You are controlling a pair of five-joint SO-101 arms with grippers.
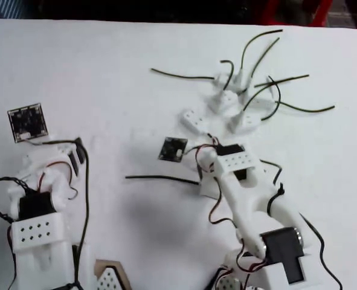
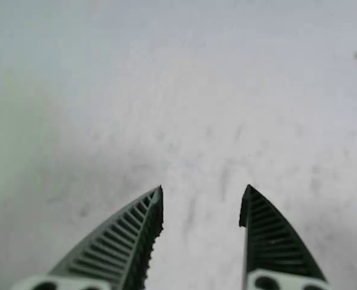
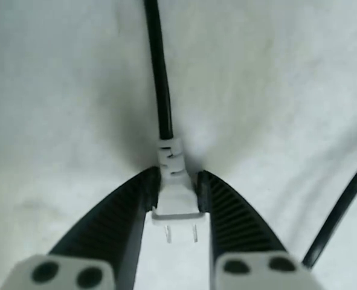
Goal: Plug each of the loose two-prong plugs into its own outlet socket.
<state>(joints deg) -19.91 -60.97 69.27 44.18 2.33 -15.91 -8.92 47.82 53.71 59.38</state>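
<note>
A white two-prong plug (image 3: 174,200) sits between the black fingers of my right gripper (image 3: 177,184), which is shut on its body. Its black cord (image 3: 157,72) runs away over the table, and its two metal prongs (image 3: 182,232) point back toward the wrist. From above, that cord (image 1: 160,177) trails left from under the right arm (image 1: 241,193). My left gripper (image 2: 202,199) is open over bare white table, with nothing between its fingers. A loose white outlet socket (image 1: 193,121) lies behind the right arm. Several more white plugs and sockets (image 1: 235,99) with black cords lie in a cluster farther back.
The left arm (image 1: 39,205) stands at the front left, far from the cluster. A small brown and white block (image 1: 109,277) lies at the front edge. The white table (image 1: 106,78) ends at a dark back edge.
</note>
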